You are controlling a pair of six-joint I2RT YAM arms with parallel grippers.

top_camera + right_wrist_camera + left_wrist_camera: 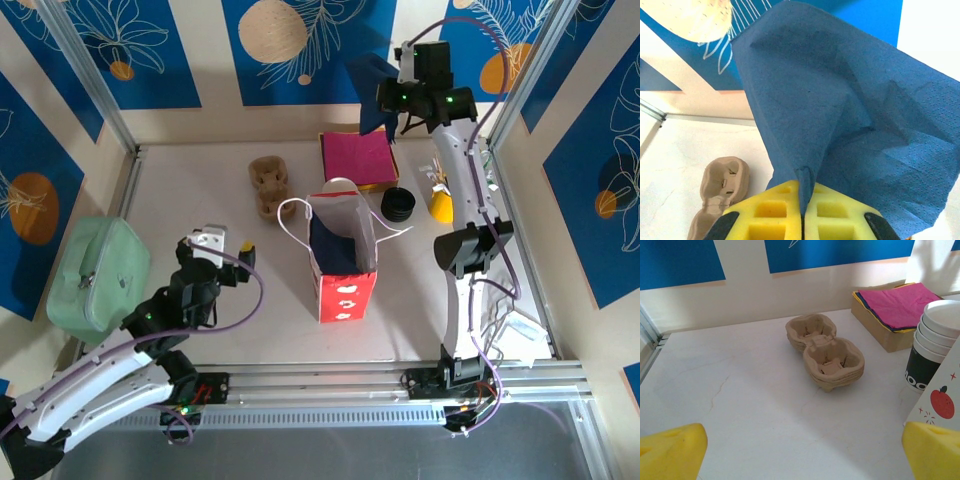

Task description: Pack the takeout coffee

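One unknown up front: you cannot tell where the takeout coffee sits. The red-and-white paper bag [345, 285] stands upright in the middle of the surface [200, 190] with a dark blue inside, a stack of lidless white cups [936, 335] just behind it and black lids [397, 204] near its far right corner. Your right end effector [802, 220] is up at the far edge near the box of pink napkins [358, 157], pads together and clamped on a blue napkin [840, 100], while your left end effector [800, 455] hangs well above the surface with pads wide apart on nothing, facing the stacked pulp cup carriers [825, 350].
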